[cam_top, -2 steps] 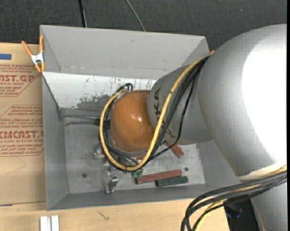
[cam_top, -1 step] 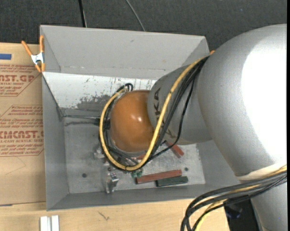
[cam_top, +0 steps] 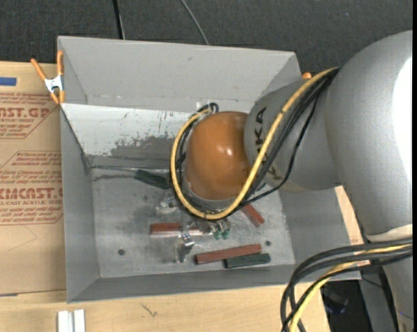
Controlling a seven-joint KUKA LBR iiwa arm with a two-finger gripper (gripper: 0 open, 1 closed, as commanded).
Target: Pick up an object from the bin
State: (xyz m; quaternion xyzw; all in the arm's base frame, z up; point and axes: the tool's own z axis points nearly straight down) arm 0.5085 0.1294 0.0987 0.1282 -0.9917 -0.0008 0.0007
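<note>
My gripper [cam_top: 187, 240] reaches down from under the orange cover to the bin floor, near the front middle. A short red-brown stick [cam_top: 164, 228] lies flat just to its left, close to or touching it. To its right lies a small green piece [cam_top: 223, 232]. A longer red-brown stick [cam_top: 227, 254] and a dark green stick [cam_top: 248, 260] lie side by side in front and to the right of the gripper.
Another red stick [cam_top: 254, 216] lies at the right, partly under the arm. A dark green piece [cam_top: 151, 178] sits at the foot of the bin's back slope on the left. The arm and its cables cover the bin's right half.
</note>
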